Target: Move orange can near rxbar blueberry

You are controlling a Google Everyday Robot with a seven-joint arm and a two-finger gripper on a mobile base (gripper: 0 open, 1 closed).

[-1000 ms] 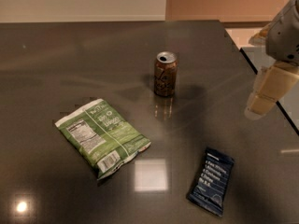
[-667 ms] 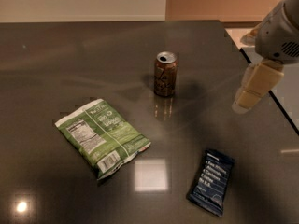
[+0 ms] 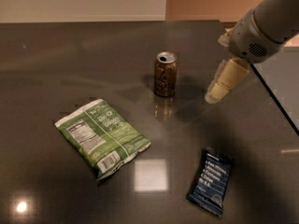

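You are in the approach step: the gripper (image 3: 219,85) hangs at the end of the arm (image 3: 264,27) that reaches in from two o'clock, and it sits just to the three o'clock side of the orange can (image 3: 165,74), near it but not touching. The claw is spread fully open; what is also plain is that it holds nothing. The orange can stands upright on the dark table (image 3: 56,55), a little above the centre of the view, with its silver top facing up. The rxbar blueberry (image 3: 211,181) lies flat toward five o'clock from the can, well apart from it, near the lower edge of the table. A green snack bag (image 3: 102,136) lies flat at about seven o'clock from the can and is not part of the job. None of the carrying is done yet, by the look of it. Your next move calls for bringing the gripper across toward nine o'clock so that it straddles the can's body, low enough for a firm hold on the round wall. Come in level, because a nudge high on the can could tip it. Once gripped, the route runs toward five o'clock, and the bag is off that line.
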